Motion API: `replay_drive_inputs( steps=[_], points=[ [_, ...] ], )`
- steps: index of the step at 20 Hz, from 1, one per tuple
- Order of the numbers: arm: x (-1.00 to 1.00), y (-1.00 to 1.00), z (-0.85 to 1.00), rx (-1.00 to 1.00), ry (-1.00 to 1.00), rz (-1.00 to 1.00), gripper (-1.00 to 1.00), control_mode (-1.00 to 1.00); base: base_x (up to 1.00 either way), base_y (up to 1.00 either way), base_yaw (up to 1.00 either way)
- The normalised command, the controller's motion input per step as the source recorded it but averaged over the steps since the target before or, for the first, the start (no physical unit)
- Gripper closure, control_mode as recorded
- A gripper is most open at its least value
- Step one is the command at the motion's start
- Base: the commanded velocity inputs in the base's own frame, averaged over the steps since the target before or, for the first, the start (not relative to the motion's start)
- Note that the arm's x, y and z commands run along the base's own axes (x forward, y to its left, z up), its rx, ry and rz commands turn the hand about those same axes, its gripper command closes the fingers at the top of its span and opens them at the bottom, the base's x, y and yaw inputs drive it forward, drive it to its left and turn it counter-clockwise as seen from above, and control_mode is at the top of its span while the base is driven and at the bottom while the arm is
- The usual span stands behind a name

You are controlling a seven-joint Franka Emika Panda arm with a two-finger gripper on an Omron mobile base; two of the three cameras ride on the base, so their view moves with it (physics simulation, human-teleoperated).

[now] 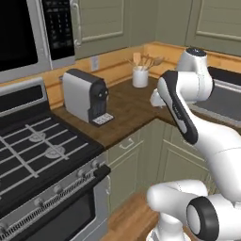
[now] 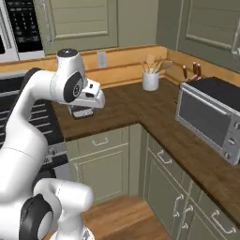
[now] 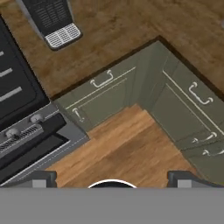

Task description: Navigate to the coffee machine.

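Arm (image 1: 188,117) up front, hand (image 3: 112,177) spread wide, coffee machine (image 1: 85,95) on counter (image 1: 132,110) beyond.

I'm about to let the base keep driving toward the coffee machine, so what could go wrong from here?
1. The coffee machine stands right beside the stove; driving closer, the base might bump the oven front or its knobs.
2. The counter wraps a corner, with cabinets on both sides, so the base has little room to turn.
3. The arm is raised in front of the counter and could bump it.
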Motion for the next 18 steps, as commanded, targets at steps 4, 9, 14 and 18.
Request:
replay_drive_inputs(
  steps=[4, 9, 14, 18],
  points=[
    [0.00, 0.00, 0.00, 0.00, 0.00, 0.00, -1.00, 1.00, 0.72, -0.35, 0.63],
    [0.00, 0.00, 0.00, 0.00, 0.00, 0.00, -1.00, 1.00, 0.53, -0.38, 0.58],
    [0.00, 0.00, 0.00, 0.00, 0.00, 0.00, -1.00, 1.00, 0.65, -0.50, 0.43],
    [0.00, 0.00, 0.00, 0.00, 0.00, 0.00, -1.00, 1.00, 0.73, -0.52, 0.26]
  ],
)
